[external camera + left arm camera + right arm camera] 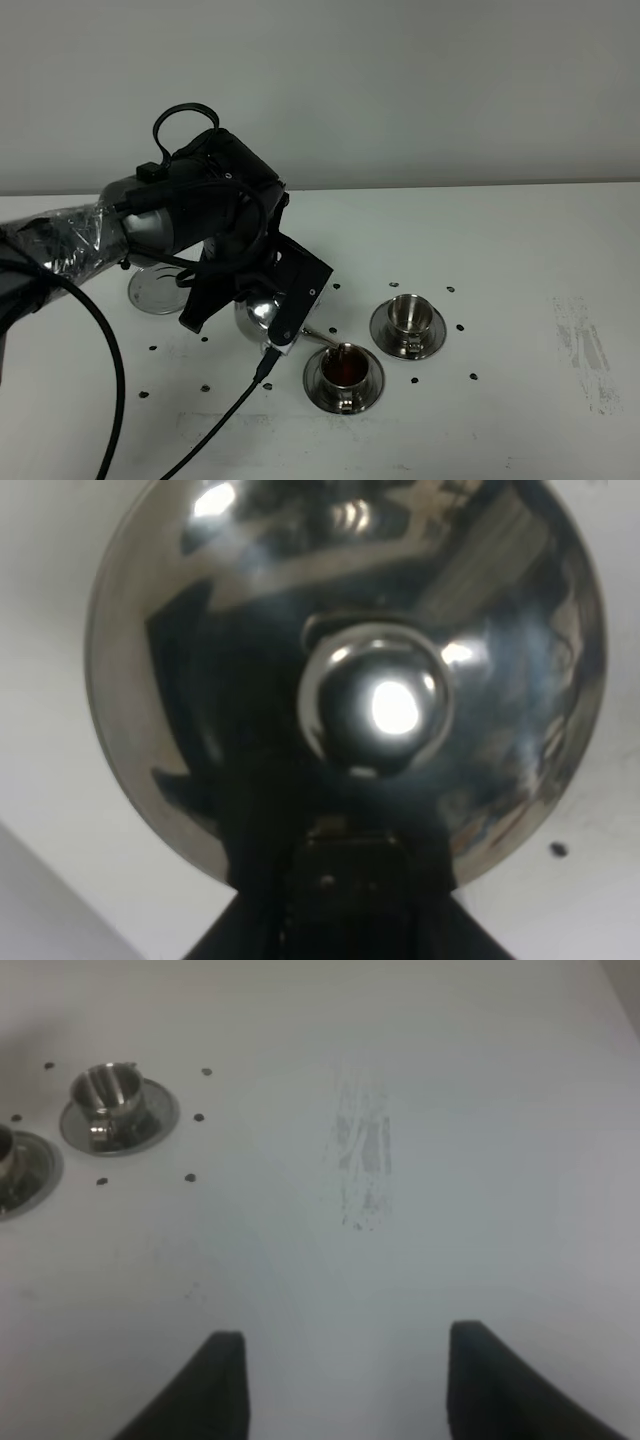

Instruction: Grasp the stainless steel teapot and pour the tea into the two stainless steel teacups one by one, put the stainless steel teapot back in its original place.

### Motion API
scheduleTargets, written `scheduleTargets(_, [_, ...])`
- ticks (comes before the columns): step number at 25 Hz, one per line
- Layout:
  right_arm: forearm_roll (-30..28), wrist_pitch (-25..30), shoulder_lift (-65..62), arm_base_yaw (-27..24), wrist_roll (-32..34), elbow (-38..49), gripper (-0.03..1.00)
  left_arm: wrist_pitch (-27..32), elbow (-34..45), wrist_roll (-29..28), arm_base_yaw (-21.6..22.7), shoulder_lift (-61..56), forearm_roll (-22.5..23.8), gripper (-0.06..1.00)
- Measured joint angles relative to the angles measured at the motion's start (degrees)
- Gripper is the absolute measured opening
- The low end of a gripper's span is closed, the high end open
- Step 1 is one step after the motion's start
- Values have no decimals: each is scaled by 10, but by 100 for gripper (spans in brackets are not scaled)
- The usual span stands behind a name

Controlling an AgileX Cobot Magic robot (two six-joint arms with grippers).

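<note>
Your nearer cup (344, 372) holds dark tea; just behind it the teapot (258, 312) hangs tilted, spout (322, 336) pointing right and down toward that cup, your left claw (345, 880) clamped on it. The farther cup (408, 318) sits beyond; your right claw (340, 1380) stands apart

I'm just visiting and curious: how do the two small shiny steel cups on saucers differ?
The nearer steel cup holds dark reddish-brown tea; the farther steel cup looks empty. The nearer cup sits right at the spout of the shiny steel teapot; the farther cup stands clear of it, to the right. Both are small, upright and mirror-shiny.
</note>
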Motion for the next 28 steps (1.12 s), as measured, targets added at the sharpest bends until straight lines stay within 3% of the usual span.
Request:
scheduleTargets(4, [0, 0, 0, 0, 0, 0, 44, 6, 0, -12, 13, -6, -41, 23])
scheduleTargets(10, [0, 0, 0, 0, 0, 0, 44, 7, 0, -83, 35, -46, -89, 23])
scheduleTargets(15, [0, 0, 0, 0, 0, 0, 44, 8, 0, -168, 56, -72, -142, 23])
scheduleTargets(20, [0, 0, 0, 0, 0, 0, 44, 9, 11, -297, 69, -80, -186, 23])
scheduleTargets(23, [0, 0, 0, 0, 0, 0, 44, -7, 44, -365, 74, -90, -208, 23])
scheduleTargets(28, [0, 0, 0, 0, 0, 0, 44, -71, 149, -419, 74, -155, -234, 23])
